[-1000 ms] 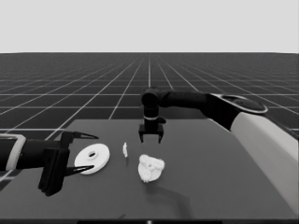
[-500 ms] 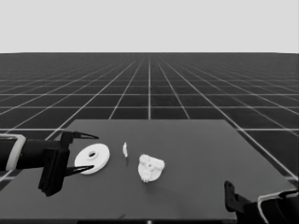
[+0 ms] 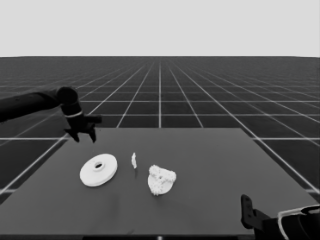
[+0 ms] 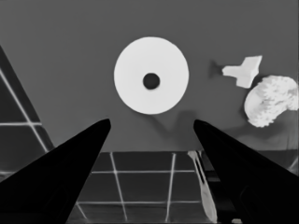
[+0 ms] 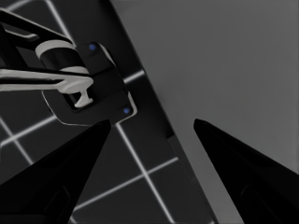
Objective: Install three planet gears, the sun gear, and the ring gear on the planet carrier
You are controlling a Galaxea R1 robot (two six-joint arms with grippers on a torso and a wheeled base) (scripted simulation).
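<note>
The right claw sits parked at the lower right, spread and empty. At centre lies the smaller round part with gears clustered on it, beside the thin white piece and the larger round part. At the bench's upper left, the left claw hovers spread and empty, probably lining up on the larger round part.

A dark table stands on a gridded floor under a pale band.

Dark bench. On it, toward the left end: larger round part lying flat; thin white piece just beside it; smaller round part with gears on it, nearer centre.
</note>
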